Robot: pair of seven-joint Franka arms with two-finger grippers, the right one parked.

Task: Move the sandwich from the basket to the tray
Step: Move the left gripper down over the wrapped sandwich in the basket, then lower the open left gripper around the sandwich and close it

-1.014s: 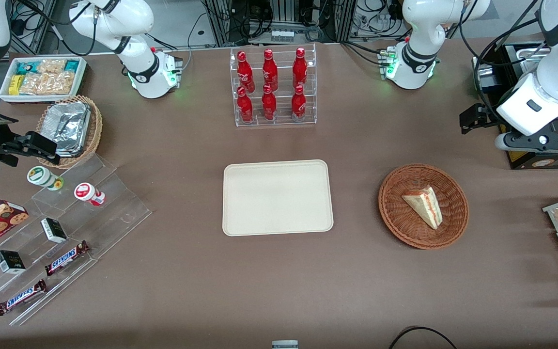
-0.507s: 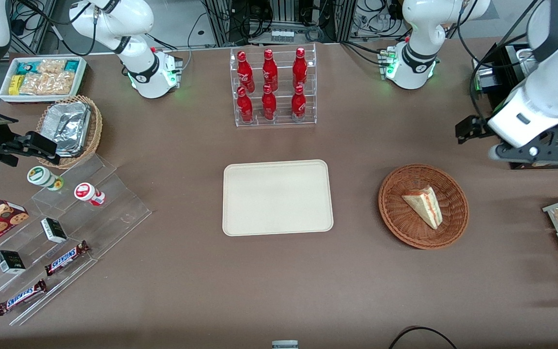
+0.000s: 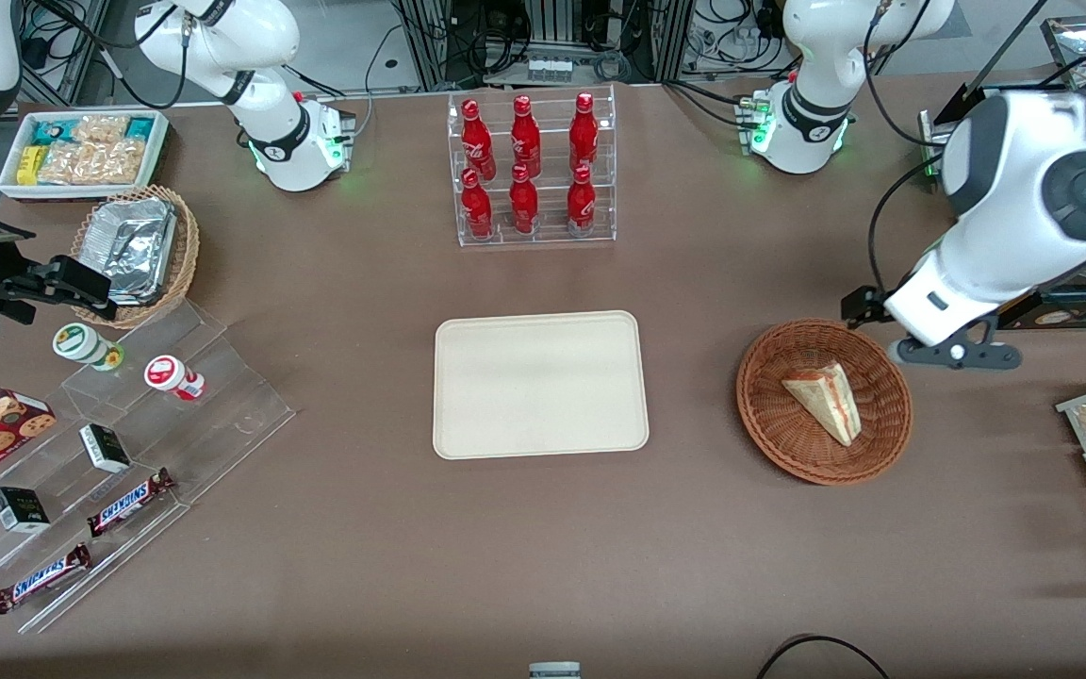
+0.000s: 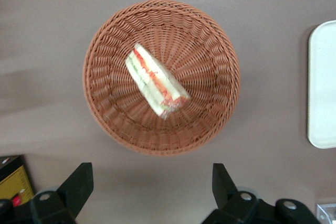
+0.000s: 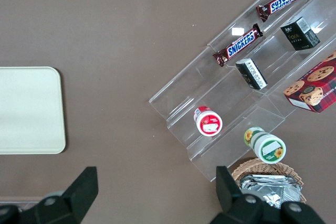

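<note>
Looking straight down, the round reddish-brown wicker basket (image 4: 161, 76) sits on the brown tabletop (image 4: 52, 24), its whole rim in sight. The sandwich (image 4: 156, 80) lies inside, near the middle of the woven floor — a pale wedge set at a slant, with red and green filling along one long edge. It seems to be in a clear wrap, though that is hard to make out. A rounded edge of the cream tray (image 4: 323, 85) shows well apart from the basket. The gripper (image 4: 152, 187) hovers above bare tabletop just beside the basket's rim — its two dark jaws stand wide apart, with nothing between them.
</note>
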